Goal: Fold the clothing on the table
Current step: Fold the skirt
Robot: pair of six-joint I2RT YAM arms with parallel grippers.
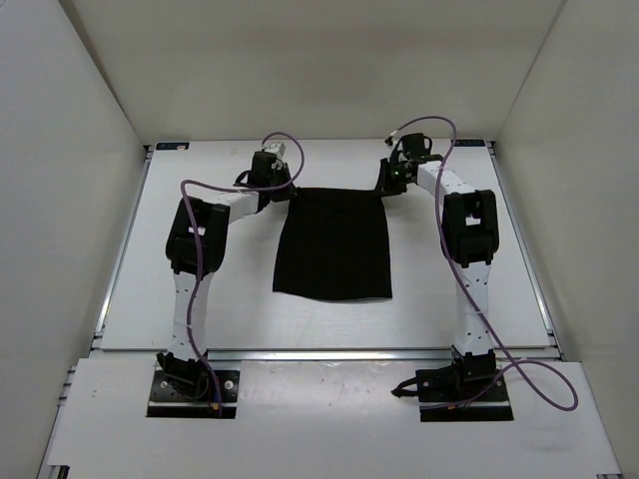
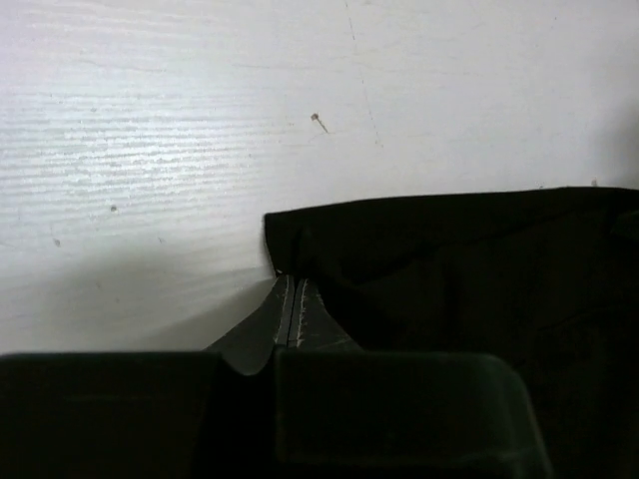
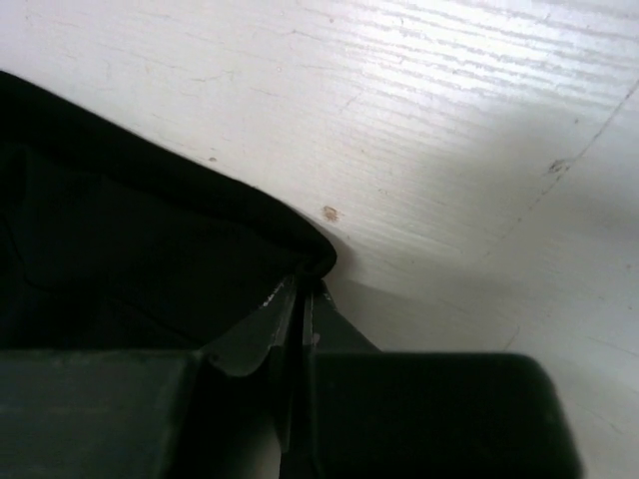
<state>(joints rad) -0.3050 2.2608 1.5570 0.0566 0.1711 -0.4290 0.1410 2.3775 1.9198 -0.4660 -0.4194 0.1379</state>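
Checking overhead view: clothing [image 1: 334, 244] lies flat at centre of table [image 1: 419, 299], long axis running top-to-bottom of frame, rounded hem toward the bottom, straight edge toward the top. Both grippers sit at that top edge, one per corner: left gripper [image 1: 283, 190] at upper-left corner, right gripper [image 1: 384, 185] at upper-right corner, so neither arm is nearer; cloth extends from both toward the frame bottom. Left wrist view: left gripper [image 2: 288, 299] has fingers pressed together, tips meeting right at the cloth corner, clothing [image 2: 449, 269] spreading to right of frame; reads as clamped on the corner, though depth of bite not visible. Right wrist view: right gripper [image 3: 303, 299] likewise fingers together on the corner tip, clothing [image 3: 150, 259] filling left of frame. Assessment: next move prob. needs both corners lifted evenly and carried toward bottom hem; thin pinch at the very edge may slip.
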